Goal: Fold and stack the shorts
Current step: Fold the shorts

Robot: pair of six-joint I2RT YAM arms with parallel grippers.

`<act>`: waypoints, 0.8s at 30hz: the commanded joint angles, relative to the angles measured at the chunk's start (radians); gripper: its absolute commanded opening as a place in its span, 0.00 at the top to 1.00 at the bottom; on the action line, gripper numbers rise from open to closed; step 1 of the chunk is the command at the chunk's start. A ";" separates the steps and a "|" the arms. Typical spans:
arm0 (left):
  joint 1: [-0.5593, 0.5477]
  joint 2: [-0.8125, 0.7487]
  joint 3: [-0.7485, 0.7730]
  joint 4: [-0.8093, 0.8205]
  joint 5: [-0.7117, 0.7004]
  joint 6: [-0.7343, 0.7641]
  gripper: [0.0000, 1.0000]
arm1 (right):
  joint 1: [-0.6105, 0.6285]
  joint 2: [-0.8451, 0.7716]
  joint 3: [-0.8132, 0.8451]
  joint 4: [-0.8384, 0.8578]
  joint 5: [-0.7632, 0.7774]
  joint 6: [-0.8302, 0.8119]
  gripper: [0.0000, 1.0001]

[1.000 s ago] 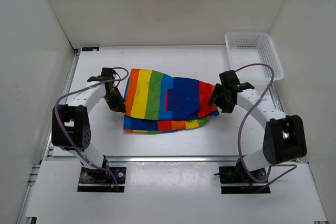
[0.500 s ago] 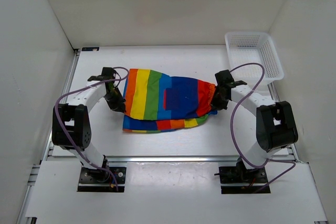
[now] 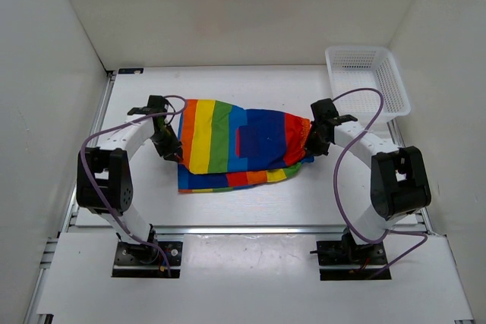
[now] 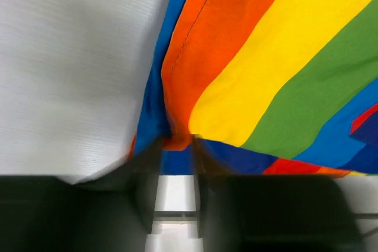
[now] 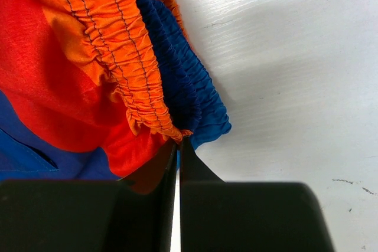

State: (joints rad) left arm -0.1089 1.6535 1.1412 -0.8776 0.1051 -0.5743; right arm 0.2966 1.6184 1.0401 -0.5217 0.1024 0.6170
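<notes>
**Top external.** Shorts (image 3: pixel 235 143) at mid-table, slung between both arms, with a lower layer showing along the near edge. Left gripper (image 3: pixel 171 149) is at the leg end and right gripper (image 3: pixel 308 142) at the waist end. Both sit slightly farther from the bases than a second ago, and the right elbow is tucked in. Judged: the fold is under way. Basket (image 3: pixel 377 81) stands close behind the right gripper.

**Left wrist.** Fingers are clamped on the orange hem (image 4: pixel 177 87), a grip the overhead view hides.

**Right wrist.** Jaws are nearly together, pinching the gathered orange waistband (image 5: pixel 127 69). Whether the blue layer beside it is also held cannot be told.

White walls (image 3: pixel 228 5); white table (image 3: pixel 250 202)
</notes>
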 commanded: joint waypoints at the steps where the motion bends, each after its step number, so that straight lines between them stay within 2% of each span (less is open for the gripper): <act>1: -0.005 -0.006 0.037 0.002 -0.012 0.011 0.78 | 0.001 -0.029 0.041 0.002 0.016 -0.007 1.00; 2: -0.005 -0.006 0.037 0.002 -0.024 0.011 0.88 | 0.001 -0.029 0.041 0.002 0.016 -0.007 1.00; 3: -0.005 -0.006 0.037 0.002 -0.024 0.011 0.90 | 0.001 -0.029 0.041 0.002 0.016 -0.007 1.00; 22: -0.005 -0.078 0.028 -0.008 -0.064 0.014 0.90 | 0.001 -0.038 0.061 -0.008 0.025 -0.016 1.00; 24: -0.005 -0.034 0.037 -0.008 -0.064 0.030 0.78 | 0.001 -0.017 0.061 -0.017 0.025 -0.016 1.00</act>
State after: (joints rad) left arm -0.1089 1.6356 1.1461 -0.8871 0.0605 -0.5640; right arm 0.2966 1.6180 1.0538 -0.5278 0.1066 0.6163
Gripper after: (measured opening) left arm 0.203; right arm 0.011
